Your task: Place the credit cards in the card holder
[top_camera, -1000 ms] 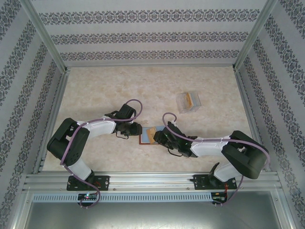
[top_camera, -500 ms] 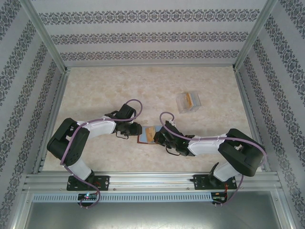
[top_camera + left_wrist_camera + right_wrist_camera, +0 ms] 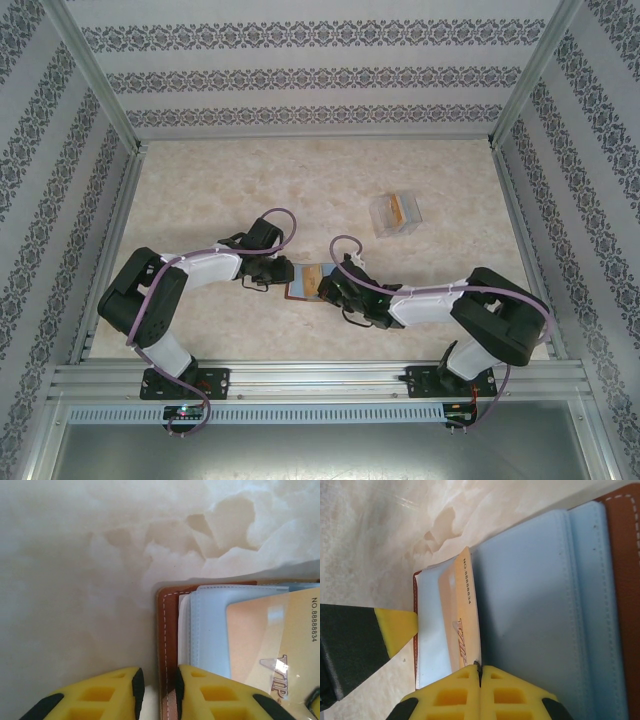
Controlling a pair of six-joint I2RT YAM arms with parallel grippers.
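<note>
My right gripper [image 3: 480,672] clenched the credit card [image 3: 462,620] to feed the card holder [image 3: 530,605], whose edge my left gripper [image 3: 157,677] straddled to steady, grip unclear.

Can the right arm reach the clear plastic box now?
Probably yes: only bare marbled tabletop lies before the clear plastic box, though the right gripper is shut on a yellow-orange plastic card.

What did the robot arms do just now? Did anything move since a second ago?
The right gripper slid a little left toward the card holder and snapped shut on the edge of the orange card. The card holder seems nudged slightly left. The left gripper narrowed its jaws astride the holder's stitched edge. The clear box stayed put.
</note>
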